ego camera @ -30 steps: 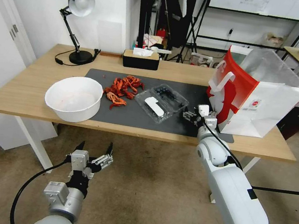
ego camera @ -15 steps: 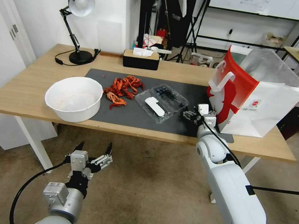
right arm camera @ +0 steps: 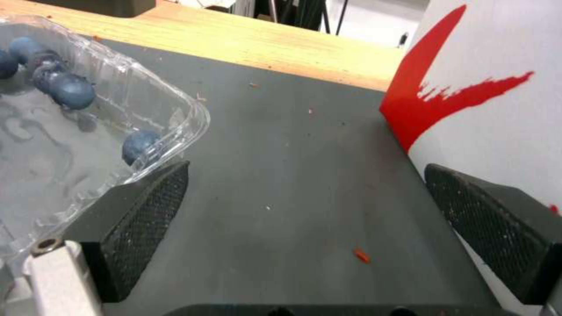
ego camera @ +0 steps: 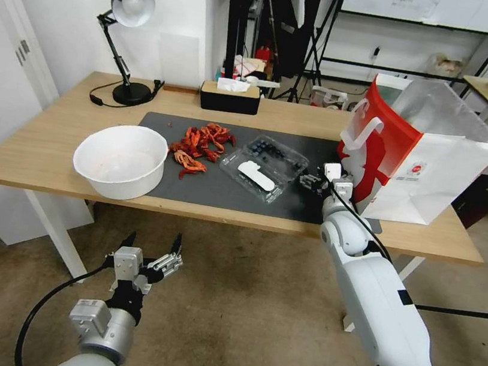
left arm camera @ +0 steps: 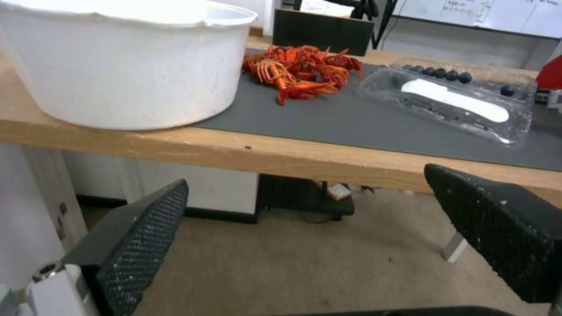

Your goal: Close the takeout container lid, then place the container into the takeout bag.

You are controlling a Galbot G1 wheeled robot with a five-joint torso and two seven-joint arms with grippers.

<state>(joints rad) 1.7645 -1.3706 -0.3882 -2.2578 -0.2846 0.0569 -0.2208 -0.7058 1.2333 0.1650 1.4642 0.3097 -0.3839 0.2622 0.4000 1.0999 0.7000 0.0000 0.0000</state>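
The takeout container (ego camera: 276,153) lies open on the dark mat, blueberries in its far half. Its lid (ego camera: 254,177), with a white label, is folded flat toward me. The red-and-white takeout bag (ego camera: 417,153) stands open at the table's right end. My right gripper (ego camera: 310,183) is open just above the mat, between the container's right corner and the bag. In the right wrist view one finger (right arm camera: 140,219) sits beside the container's corner (right arm camera: 117,114), the other by the takeout bag (right arm camera: 498,109). My left gripper (ego camera: 149,253) hangs open below the table's front edge.
A large white bowl (ego camera: 120,159) stands at the mat's left end, with a pile of red crayfish (ego camera: 201,143) beside it. A desk lamp (ego camera: 125,39) and a black tissue box (ego camera: 230,97) stand along the back edge.
My right gripper has edged farther over the mat, closer to the container's right corner. The left arm has stayed where it was.
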